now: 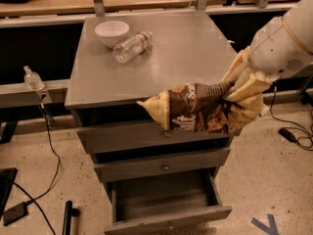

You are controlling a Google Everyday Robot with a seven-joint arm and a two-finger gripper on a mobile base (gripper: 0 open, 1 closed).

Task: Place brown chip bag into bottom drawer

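At the right front corner of the grey cabinet (186, 48), the gripper (242, 82) hangs at the end of the white arm (286, 40), just off the cabinet's edge and above its top. It is closed around the right end of the brown chip bag (195, 112); the bag has no other support, so the grip is carrying it. From there the bag stretches leftward, nearly horizontal, its cream-yellow tip pointing left. It is in the air in front of the cabinet, crossing the front edge of the top and the top drawer (122, 140).

Below it comes the middle drawer (146, 169), slightly open, with a small round knob. Lowest of all, the bottom drawer (166, 199) stands pulled out, its grey box open upward and apparently with nothing in it. Back on the cabinet top, well apart from the bag, a white bowl (112, 32) sits with a clear water bottle (131, 46) lying just beside it.

As I judge it, the step in hand is the carry: the bag is off the top but not yet lowered. The next move calls for bringing the gripper down and forward, past the two upper drawer fronts, until the bag is over the open box. The bag is long and held sideways, so it may need turning or tucking to fit between the drawer's side walls. Only then should the grip let go.
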